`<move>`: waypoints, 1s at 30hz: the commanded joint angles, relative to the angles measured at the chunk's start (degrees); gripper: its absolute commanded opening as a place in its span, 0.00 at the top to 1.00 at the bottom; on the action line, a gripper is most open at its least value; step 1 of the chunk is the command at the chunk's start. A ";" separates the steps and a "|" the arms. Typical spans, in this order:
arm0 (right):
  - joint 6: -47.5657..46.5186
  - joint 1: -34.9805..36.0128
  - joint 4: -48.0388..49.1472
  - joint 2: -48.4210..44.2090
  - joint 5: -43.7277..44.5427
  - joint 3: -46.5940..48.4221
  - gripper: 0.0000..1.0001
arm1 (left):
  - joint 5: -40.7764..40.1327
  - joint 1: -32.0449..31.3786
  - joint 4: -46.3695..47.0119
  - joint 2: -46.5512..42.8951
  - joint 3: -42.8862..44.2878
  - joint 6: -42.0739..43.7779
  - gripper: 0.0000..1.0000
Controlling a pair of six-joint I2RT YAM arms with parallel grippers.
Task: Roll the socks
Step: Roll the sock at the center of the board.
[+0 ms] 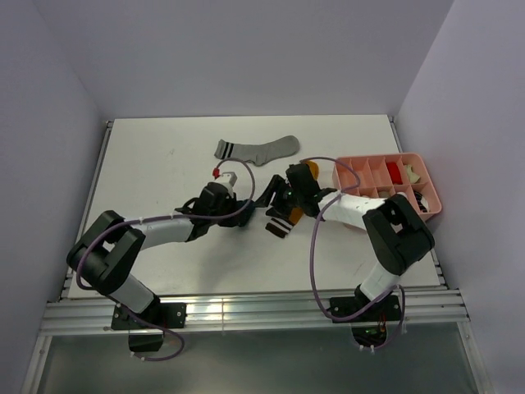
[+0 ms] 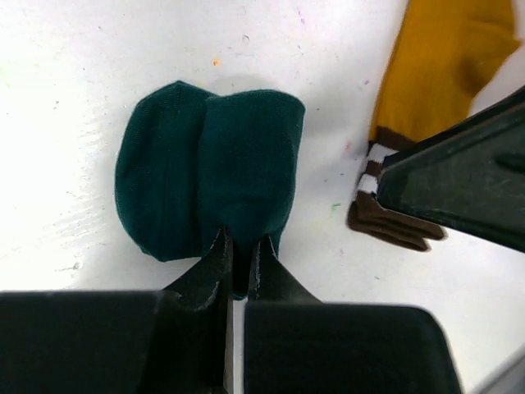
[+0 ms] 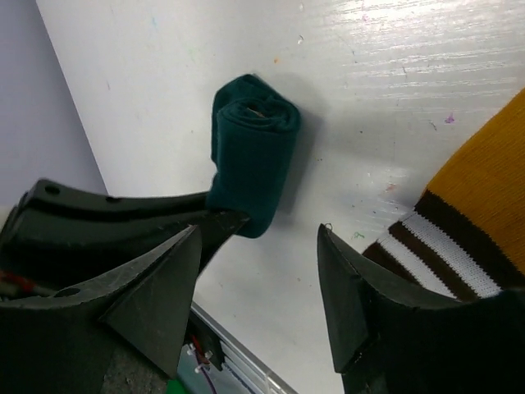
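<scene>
One rolled teal sock [image 2: 209, 164], edge nipped by left pincer [image 2: 240, 246], right pincer [image 3: 259, 235] gaping beside mustard sock [image 3: 492, 164]

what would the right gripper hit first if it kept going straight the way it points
Probably the rolled teal sock, pinched by the left gripper; it sits just ahead of the open right gripper, depth unclear.

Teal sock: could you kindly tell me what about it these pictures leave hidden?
- Top view: teal sock lost between left hand and right hand.
- Left wrist view: near edge covered by the shut fingers.
- Right wrist view: lower end behind the left hand.
</scene>
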 commanded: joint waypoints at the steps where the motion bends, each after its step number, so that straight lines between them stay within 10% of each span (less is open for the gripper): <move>1: 2.50 -0.26 10.45 -0.72 0.53 -3.08 0.34 | 13.16 4.08 2.57 0.07 -1.95 -4.97 1.00; 24: 3.65 1.50 27.17 15.80 -3.51 -0.46 0.36 | 31.10 16.48 8.11 14.74 -3.01 -16.84 0.99; 30: 2.86 1.58 26.55 16.86 -4.31 -0.28 0.62 | 31.45 16.66 6.97 16.77 -2.39 -16.93 0.99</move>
